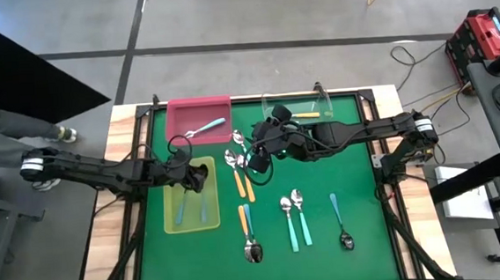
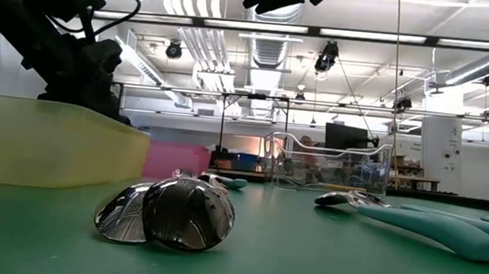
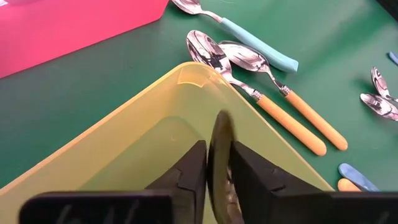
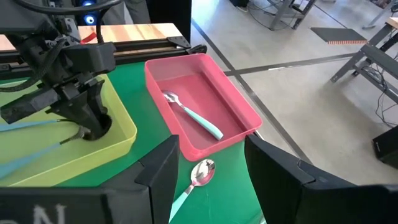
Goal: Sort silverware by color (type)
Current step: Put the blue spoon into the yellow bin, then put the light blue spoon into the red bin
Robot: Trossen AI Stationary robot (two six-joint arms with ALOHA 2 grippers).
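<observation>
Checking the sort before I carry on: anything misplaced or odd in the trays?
One thing: the pink tray holds a teal spoon, while other teal spoons lie on the mat. The yellow-green tray holds light blue ones, where the left gripper grips one of them. Nothing looks spilled or damaged.

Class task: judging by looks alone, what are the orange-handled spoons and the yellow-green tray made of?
Orange-handled spoons: bowls look like polished metal, mirroring the surroundings; handles look like matte plastic, evenly coloured. Yellow-green tray: probably translucent plastic, since light glows through its thin walls.
</observation>
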